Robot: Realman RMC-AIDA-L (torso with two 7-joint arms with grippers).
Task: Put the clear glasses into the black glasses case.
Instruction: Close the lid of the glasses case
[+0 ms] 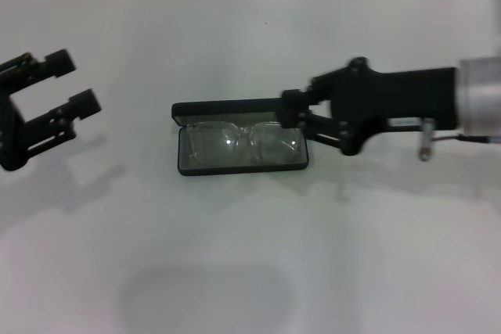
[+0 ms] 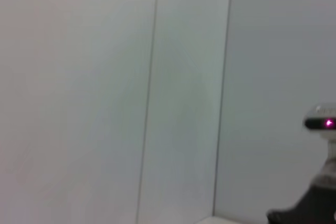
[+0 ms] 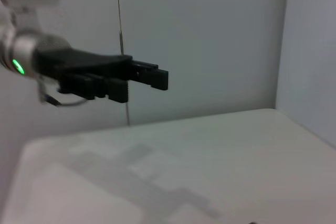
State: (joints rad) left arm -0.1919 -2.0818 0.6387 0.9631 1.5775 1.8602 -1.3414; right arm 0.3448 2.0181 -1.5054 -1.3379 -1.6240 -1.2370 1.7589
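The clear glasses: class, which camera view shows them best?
The head view. There the clear glasses lie inside the open black glasses case, with the right gripper well above the lid. Neither wrist view shows them: the left sees wall, the right sees table and the left gripper.

We find no text, label, brand or number that we can read in any view. The black glasses case lies open on the desk, and no lettering shows on it.

1 clear glasses, 1 black glasses case, 2 grippers
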